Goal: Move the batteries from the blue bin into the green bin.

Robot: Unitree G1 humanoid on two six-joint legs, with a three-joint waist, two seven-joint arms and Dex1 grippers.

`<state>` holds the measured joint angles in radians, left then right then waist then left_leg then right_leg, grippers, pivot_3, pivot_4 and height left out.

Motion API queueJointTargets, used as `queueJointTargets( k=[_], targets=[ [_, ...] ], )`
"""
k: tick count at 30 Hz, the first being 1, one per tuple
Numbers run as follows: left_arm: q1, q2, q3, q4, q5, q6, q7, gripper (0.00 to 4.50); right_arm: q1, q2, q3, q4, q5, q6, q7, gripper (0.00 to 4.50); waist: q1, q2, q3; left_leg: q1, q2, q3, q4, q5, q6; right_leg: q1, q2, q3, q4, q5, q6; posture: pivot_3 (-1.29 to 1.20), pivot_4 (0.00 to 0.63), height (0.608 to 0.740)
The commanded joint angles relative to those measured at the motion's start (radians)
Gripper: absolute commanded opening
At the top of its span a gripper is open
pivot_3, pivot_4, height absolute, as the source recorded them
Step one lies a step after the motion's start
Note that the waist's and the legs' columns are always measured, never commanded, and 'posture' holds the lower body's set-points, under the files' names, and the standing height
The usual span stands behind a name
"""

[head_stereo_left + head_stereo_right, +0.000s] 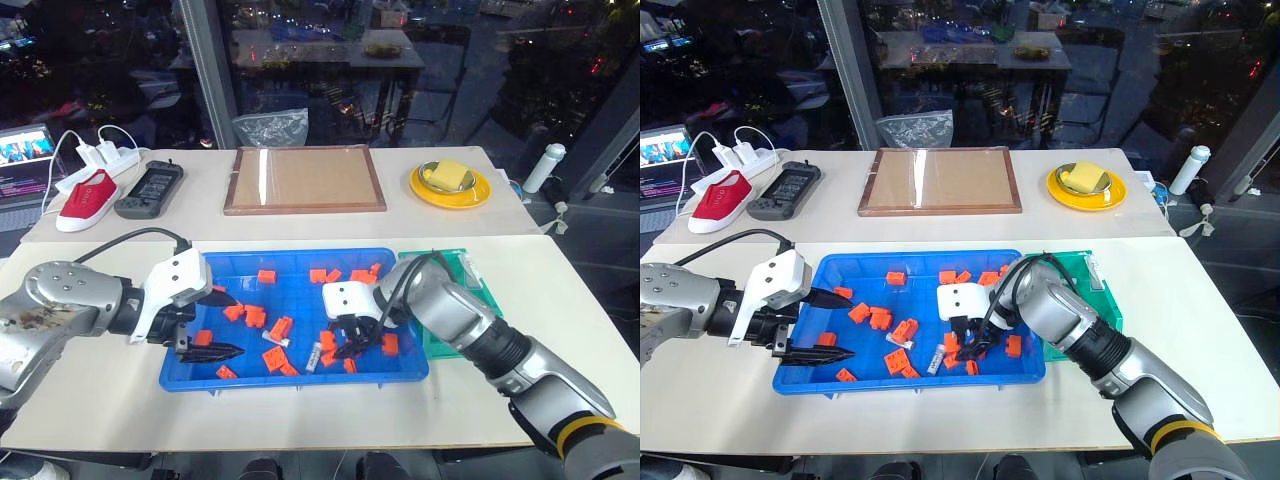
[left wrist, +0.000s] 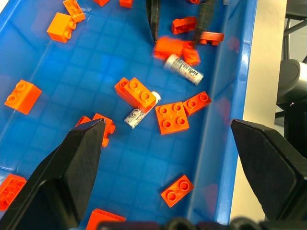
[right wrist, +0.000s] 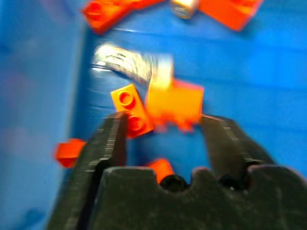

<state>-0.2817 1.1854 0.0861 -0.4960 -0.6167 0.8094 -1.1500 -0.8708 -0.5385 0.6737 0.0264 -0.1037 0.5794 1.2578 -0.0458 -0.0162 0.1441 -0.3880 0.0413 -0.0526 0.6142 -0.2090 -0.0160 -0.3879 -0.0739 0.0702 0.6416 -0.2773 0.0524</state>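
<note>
The blue bin (image 1: 300, 256) lies on the near table, strewn with small orange blocks (image 1: 255, 317). Two batteries lie in it: one (image 2: 183, 69) just left of my right gripper's fingers, the other (image 2: 141, 109) against an orange block a little nearer my left gripper. My right gripper (image 1: 350, 345) reaches down into the bin's right part, its fingers apart with orange blocks (image 3: 172, 103) at their tips and nothing gripped. My left gripper (image 1: 238, 325) hovers wide open over the bin's left part. The green bin (image 1: 1105, 300) stands against the blue bin's right side, partly hidden by my right arm.
On the far table lie a wooden framed tray (image 1: 305, 180), a yellow plate (image 1: 482, 194) holding a yellow block, a red shoe (image 1: 85, 198), a black handheld device (image 1: 150, 188) and a white power strip (image 1: 100, 158). A white bottle (image 1: 545, 165) stands at the far right.
</note>
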Motion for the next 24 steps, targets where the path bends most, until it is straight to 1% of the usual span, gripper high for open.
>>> queueJointTargets(
  k=[1,2,3,4,10,12,15,16,18,19,20,24],
  targets=[
    [-0.018,0.007,0.008,-0.001,0.009,-0.015,0.0,4.5,-0.002,0.005,-0.01,0.055,-0.043,-0.025,-0.04,1.08,0.0,0.0,0.0,0.0,0.0,0.0,0.0,0.0,0.0,0.0,0.0,0.0,0.0,0.0,0.0,0.0,0.15,0.74],
    [-0.016,0.009,0.01,0.0,0.01,-0.016,-0.001,4.5,-0.003,0.007,-0.014,0.065,-0.046,-0.033,-0.046,0.81,0.0,0.0,0.0,0.0,0.0,0.0,0.0,0.0,0.0,0.0,0.0,0.0,0.0,0.0,0.0,0.0,0.15,0.74],
    [-0.015,0.01,0.012,0.0,0.009,-0.015,-0.002,4.5,-0.006,0.011,-0.021,0.081,-0.05,-0.038,-0.056,0.41,0.0,0.0,0.0,0.0,0.0,0.0,0.0,0.0,0.0,0.0,0.0,0.0,0.0,0.0,0.0,0.0,0.15,0.74],
    [-0.014,0.011,0.013,0.0,0.008,-0.014,-0.003,4.5,-0.009,0.014,-0.026,0.091,-0.053,-0.042,-0.063,0.1,-0.001,0.0,0.0,0.0,0.0,0.0,0.0,0.0,0.0,0.0,0.0,0.0,0.0,0.0,0.0,0.0,0.15,0.74],
    [-0.019,0.008,0.011,-0.004,0.01,-0.008,-0.002,4.5,-0.055,0.041,-0.083,0.183,-0.088,-0.08,-0.153,0.05,0.0,0.0,0.0,0.0,0.0,0.0,0.0,0.0,0.0,0.0,0.0,0.0,0.0,0.0,0.0,0.0,0.15,0.74],
    [-0.022,0.008,0.01,0.0,0.012,-0.01,-0.003,4.5,-0.065,0.042,-0.106,0.176,-0.077,-0.074,-0.146,0.05,0.0,0.0,0.0,0.0,0.0,0.0,0.0,0.0,0.0,0.0,0.0,0.0,0.0,0.0,0.0,0.0,0.15,0.74],
    [-0.022,0.009,0.009,0.0,0.013,-0.009,-0.005,4.5,-0.056,0.016,-0.137,0.088,-0.017,-0.011,-0.07,0.05,0.0,0.0,0.0,-0.001,0.0,0.0,0.0,0.0,0.0,-0.001,0.0,0.0,0.0,0.0,0.0,0.0,0.15,0.74],
    [-0.023,0.009,0.008,0.001,0.014,-0.009,-0.006,4.5,-0.052,0.012,-0.145,0.061,-0.003,0.003,-0.052,0.85,0.001,0.0,0.0,-0.001,0.0,0.0,0.0,0.0,0.0,-0.001,0.0,0.0,0.0,0.0,0.0,0.0,0.15,0.74],
    [-0.023,0.01,0.006,0.004,0.017,-0.011,-0.007,4.5,-0.048,0.01,-0.156,0.023,0.017,0.025,-0.038,1.48,-0.001,0.0,0.0,-0.001,0.0,0.0,0.0,0.0,0.0,-0.001,0.0,0.0,0.0,0.0,0.0,0.0,0.15,0.74],
    [-0.024,0.01,0.006,0.005,0.018,-0.012,-0.007,4.5,-0.047,0.01,-0.158,0.011,0.021,0.034,-0.035,1.61,-0.002,0.0,0.0,-0.001,0.0,0.0,0.0,0.0,0.0,-0.001,0.0,0.0,0.0,0.0,0.0,0.0,0.15,0.74],
    [-0.026,0.01,0.004,0.004,0.019,-0.011,-0.007,4.5,-0.046,0.015,-0.164,-0.009,0.031,0.038,-0.035,2.09,-0.002,0.0,0.0,-0.001,0.0,0.0,0.0,0.0,0.0,-0.001,0.0,0.0,0.0,0.0,0.0,0.0,0.15,0.74],
    [-0.032,0.008,0.0,0.005,0.021,-0.011,-0.01,4.5,-0.04,0.026,-0.169,-0.068,0.062,0.056,-0.023,3.47,-0.001,0.0,0.0,-0.001,0.001,0.0,-0.001,0.0,0.0,-0.001,0.001,0.0,0.0,0.0,0.0,0.0,0.15,0.74]
  ],
)
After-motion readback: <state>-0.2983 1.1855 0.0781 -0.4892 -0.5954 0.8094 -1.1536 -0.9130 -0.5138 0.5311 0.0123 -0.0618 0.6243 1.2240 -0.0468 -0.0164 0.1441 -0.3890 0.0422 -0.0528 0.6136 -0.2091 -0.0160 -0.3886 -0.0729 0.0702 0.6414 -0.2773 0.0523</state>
